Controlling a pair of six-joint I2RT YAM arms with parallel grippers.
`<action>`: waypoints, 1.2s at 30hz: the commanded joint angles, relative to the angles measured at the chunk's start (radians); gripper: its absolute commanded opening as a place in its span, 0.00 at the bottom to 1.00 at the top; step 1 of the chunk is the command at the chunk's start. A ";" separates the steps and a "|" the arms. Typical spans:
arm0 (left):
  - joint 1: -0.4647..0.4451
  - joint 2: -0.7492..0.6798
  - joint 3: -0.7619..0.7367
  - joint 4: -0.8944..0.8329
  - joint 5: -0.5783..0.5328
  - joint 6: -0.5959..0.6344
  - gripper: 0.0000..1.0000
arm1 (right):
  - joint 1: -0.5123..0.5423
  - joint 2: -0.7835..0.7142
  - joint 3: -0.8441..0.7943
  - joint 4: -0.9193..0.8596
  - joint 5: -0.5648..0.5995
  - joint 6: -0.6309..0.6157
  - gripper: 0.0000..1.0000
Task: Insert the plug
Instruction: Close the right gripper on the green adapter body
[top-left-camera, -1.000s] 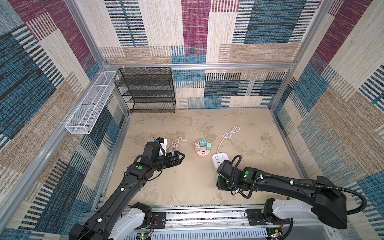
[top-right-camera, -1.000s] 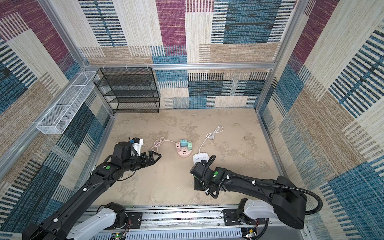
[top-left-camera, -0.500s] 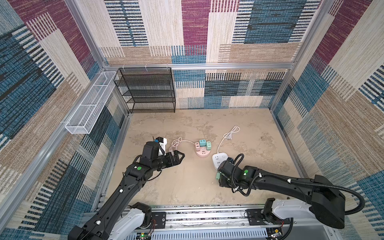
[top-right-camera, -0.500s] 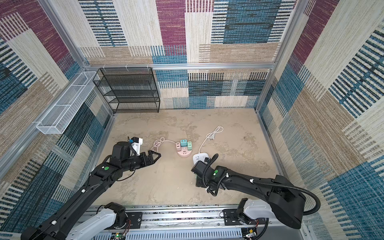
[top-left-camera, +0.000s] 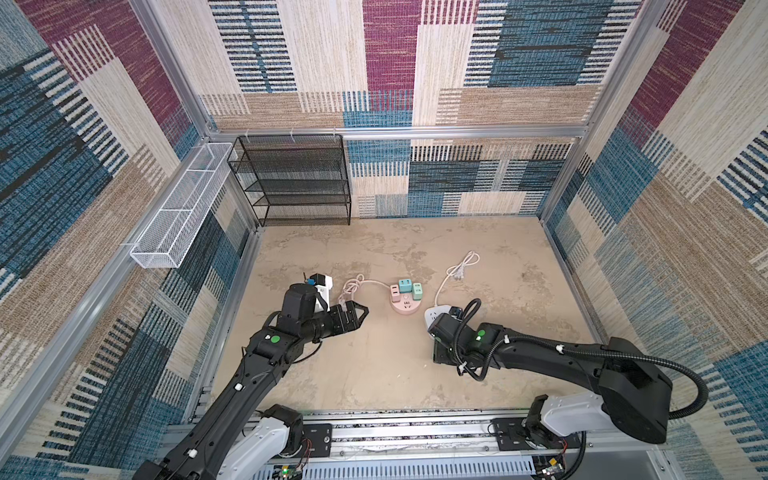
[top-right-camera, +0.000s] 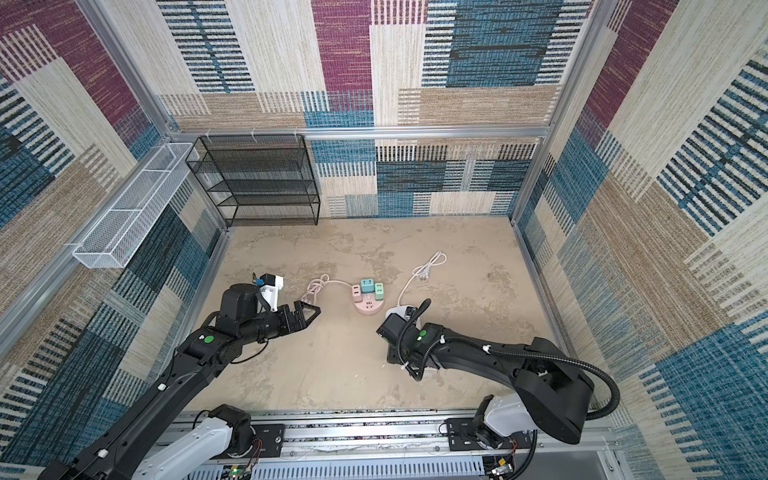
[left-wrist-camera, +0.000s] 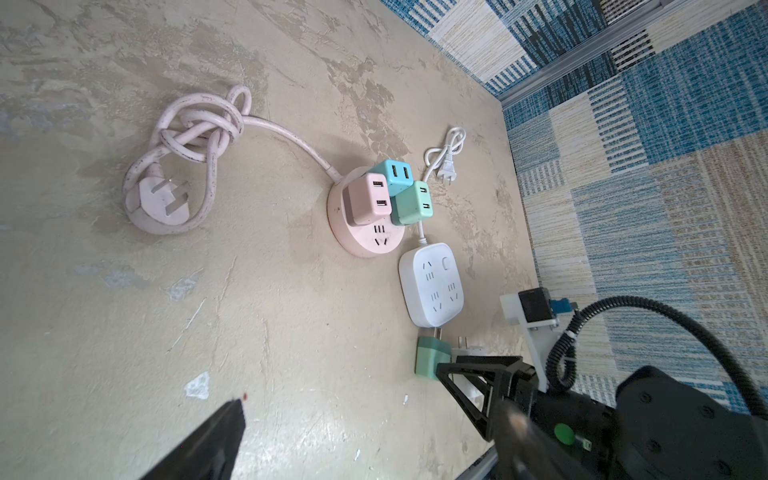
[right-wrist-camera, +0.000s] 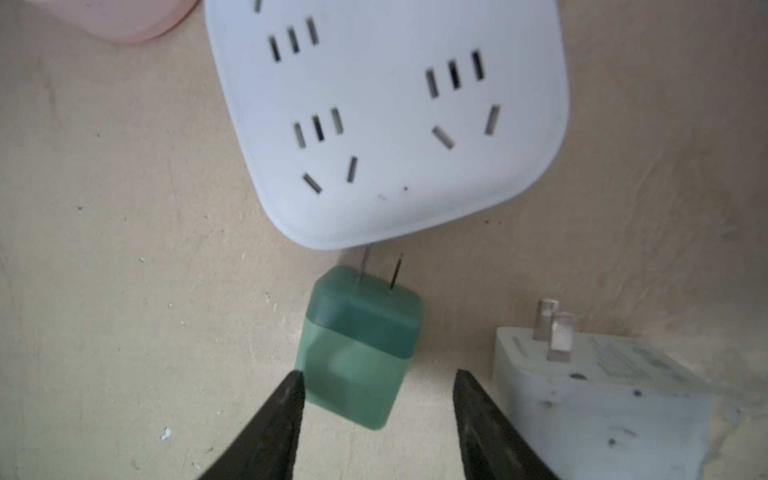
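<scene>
The green plug (right-wrist-camera: 357, 345) lies on its side just beside the white strip (right-wrist-camera: 386, 116), prongs toward the strip's edge. The right gripper (right-wrist-camera: 376, 378) straddles the plug's back end, half open and gripping nothing. Closing off-centre could twist the plug or nudge the adapter (right-wrist-camera: 582, 386) beside it. The left gripper (top-left-camera: 359, 313), well clear of the strip, gapes empty.

Green plug (right-wrist-camera: 357, 353), white strip (right-wrist-camera: 386, 116), white charger (right-wrist-camera: 582, 395), pink hub (left-wrist-camera: 370, 245) with pink cord (left-wrist-camera: 199, 133); mottled beige counter (top-left-camera: 374, 374); black rack (top-left-camera: 291, 178), white basket (top-left-camera: 174, 216).
</scene>
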 joint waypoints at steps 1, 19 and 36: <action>0.002 -0.009 -0.006 -0.004 0.018 0.018 0.98 | 0.000 0.036 0.029 0.040 0.012 -0.015 0.60; 0.001 -0.027 -0.032 0.000 0.026 -0.005 0.98 | 0.000 0.105 0.027 0.053 -0.015 -0.015 0.56; -0.008 0.007 -0.017 0.005 0.035 -0.015 0.97 | -0.001 0.141 0.029 0.074 -0.054 -0.061 0.52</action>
